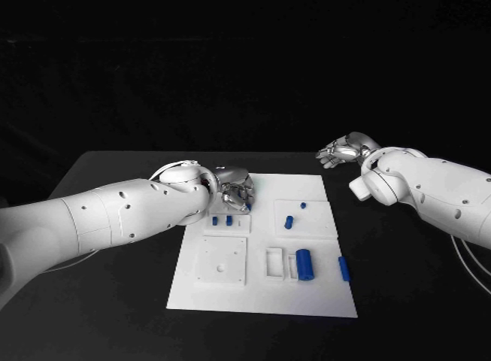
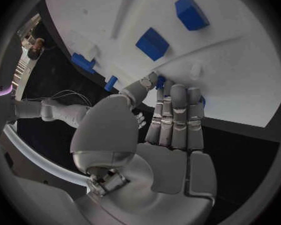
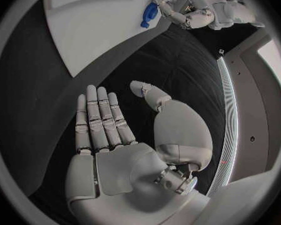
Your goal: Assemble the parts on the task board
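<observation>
The white task board (image 1: 310,301) lies mid-table. My left hand (image 1: 232,189) hovers over its far left part and pinches a small blue part (image 1: 247,206) between thumb and fingers; the same blue part (image 2: 160,82) peeks out beside the thumb tip in the left wrist view, and the right wrist view shows this blue part (image 3: 148,16) at the left hand (image 3: 181,7). Other blue parts stand on the board: two small ones (image 1: 222,220), a peg (image 1: 289,222), a thick cylinder (image 1: 305,263) and a bar (image 1: 344,268). My right hand (image 1: 343,150) floats off the board's far right corner, fingers straight, holding nothing.
A square white plate with a hole (image 1: 222,259) and a white rectangular frame (image 1: 274,262) sit in the board's near half. Blue blocks (image 2: 152,43) stand up from the board (image 2: 240,70) close to my left fingers. Black table (image 1: 419,301) surrounds the board.
</observation>
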`<state>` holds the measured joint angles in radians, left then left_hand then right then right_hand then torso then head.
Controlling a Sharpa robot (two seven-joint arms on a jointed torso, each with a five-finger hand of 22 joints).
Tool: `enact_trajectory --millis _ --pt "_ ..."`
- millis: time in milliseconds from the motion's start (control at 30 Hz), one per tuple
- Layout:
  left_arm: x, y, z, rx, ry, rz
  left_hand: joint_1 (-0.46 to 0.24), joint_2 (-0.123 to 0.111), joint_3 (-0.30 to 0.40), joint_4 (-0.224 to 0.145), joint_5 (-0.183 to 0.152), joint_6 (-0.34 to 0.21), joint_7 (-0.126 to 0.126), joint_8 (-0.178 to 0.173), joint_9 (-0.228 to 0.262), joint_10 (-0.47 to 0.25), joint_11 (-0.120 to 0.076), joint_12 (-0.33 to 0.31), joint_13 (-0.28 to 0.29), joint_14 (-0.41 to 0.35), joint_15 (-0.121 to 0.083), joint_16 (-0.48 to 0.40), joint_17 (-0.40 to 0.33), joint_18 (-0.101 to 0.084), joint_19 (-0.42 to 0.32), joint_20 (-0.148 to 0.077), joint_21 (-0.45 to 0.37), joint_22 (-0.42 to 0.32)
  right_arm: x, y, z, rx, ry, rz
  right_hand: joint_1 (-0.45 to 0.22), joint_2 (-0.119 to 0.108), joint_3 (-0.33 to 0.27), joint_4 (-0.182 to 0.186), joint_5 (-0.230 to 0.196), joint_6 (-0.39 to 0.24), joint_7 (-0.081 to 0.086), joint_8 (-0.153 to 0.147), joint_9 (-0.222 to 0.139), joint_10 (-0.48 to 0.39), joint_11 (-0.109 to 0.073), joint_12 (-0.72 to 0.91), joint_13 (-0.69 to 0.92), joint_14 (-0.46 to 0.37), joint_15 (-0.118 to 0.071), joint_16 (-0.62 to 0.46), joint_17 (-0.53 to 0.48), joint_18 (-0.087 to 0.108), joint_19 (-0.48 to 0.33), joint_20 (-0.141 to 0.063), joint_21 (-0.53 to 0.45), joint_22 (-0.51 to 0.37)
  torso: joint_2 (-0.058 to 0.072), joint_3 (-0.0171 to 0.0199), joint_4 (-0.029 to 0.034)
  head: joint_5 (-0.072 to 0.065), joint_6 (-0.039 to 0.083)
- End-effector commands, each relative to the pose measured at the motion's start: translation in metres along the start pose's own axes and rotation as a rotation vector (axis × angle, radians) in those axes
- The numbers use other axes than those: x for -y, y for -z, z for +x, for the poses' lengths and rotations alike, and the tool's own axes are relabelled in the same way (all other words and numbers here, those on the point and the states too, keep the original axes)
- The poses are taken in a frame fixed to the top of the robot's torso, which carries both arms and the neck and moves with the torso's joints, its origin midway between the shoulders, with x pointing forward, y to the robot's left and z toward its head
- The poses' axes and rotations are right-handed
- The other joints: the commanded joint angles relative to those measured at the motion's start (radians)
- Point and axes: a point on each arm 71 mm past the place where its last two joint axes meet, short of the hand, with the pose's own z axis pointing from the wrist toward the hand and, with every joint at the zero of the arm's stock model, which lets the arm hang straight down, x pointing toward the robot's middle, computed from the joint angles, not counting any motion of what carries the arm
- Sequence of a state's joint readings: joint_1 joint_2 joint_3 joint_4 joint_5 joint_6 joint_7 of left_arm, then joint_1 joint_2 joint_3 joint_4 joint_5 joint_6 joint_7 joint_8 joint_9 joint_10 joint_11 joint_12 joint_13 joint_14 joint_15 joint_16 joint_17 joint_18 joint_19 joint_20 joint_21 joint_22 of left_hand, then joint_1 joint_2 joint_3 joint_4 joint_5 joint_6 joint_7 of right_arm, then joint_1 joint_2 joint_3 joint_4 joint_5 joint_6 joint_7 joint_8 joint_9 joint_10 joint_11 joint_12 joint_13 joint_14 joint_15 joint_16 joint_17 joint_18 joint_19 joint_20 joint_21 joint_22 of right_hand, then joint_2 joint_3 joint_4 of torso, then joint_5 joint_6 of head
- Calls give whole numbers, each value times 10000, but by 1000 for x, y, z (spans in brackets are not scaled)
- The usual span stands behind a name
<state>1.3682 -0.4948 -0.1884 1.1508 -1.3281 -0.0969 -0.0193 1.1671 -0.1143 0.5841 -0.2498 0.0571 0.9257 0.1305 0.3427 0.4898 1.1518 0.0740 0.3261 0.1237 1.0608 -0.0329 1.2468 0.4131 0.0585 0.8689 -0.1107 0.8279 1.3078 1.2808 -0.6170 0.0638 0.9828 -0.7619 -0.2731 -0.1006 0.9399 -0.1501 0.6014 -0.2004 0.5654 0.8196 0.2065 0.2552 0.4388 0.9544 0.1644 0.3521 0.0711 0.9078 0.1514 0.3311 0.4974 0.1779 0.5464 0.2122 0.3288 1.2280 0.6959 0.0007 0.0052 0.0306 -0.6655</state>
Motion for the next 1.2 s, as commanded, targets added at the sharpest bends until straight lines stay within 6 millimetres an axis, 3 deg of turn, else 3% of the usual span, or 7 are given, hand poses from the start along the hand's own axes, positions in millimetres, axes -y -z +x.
enact_trajectory --millis 33,400,667,1000,1200 --pt "-1 -1 7 -460 -119 -49 23 189 90 2 50 97 -20 64 -15 108 -13 -82 0 30 -49 22 7 68 60 -210 20 141 -1 0 0 -20 17 -133 -39 40 1 -48 52 -62 -21 39 -17 -83 0 66 -16 -59 0 -12 -17 160 17 71 -51 15 3 -4 4 -44 13" --pt "-1 -2 10 -440 -157 -49 169 502 524 98 -11 642 -193 216 -31 766 -213 -254 50 355 -251 328 140 85 401 -388 216 196 -3 0 0 68 13 -267 -46 45 -1 -44 54 -63 -21 42 -21 -83 0 68 -16 -58 0 -11 -18 161 19 74 -54 19 -2 1 -4 -168 128" --pt "-2 -1 9 -132 -135 -2 150 521 653 107 -10 799 -242 249 -30 1026 -302 -367 78 578 -341 497 218 111 626 -501 379 205 -8 1 -2 542 -334 -849 -36 87 12 -55 88 -36 -32 69 -25 -50 -7 94 -8 -23 -11 12 -13 180 50 74 -53 34 -10 5 18 -202 218" --pt "-3 -1 9 -11 -111 -38 139 539 691 80 -11 857 -261 260 -28 1122 -331 -418 91 663 -371 534 234 123 704 -538 434 200 -22 6 -3 673 -1568 -2509 -5 440 -24 -355 410 44 -70 168 -59 36 -37 163 -10 80 -43 87 6 257 171 106 -129 37 -4 -3 13 -180 334" --pt "-3 0 9 95 -39 -27 130 544 704 65 -9 873 -267 260 -29 1154 -342 -447 94 705 -383 553 242 129 741 -554 460 197 -25 7 2 94 -1849 -2942 -90 692 -243 -588 760 59 -80 226 -98 72 -25 192 -13 130 -20 128 16 338 287 148 -256 -34 2 -6 13 -133 305"
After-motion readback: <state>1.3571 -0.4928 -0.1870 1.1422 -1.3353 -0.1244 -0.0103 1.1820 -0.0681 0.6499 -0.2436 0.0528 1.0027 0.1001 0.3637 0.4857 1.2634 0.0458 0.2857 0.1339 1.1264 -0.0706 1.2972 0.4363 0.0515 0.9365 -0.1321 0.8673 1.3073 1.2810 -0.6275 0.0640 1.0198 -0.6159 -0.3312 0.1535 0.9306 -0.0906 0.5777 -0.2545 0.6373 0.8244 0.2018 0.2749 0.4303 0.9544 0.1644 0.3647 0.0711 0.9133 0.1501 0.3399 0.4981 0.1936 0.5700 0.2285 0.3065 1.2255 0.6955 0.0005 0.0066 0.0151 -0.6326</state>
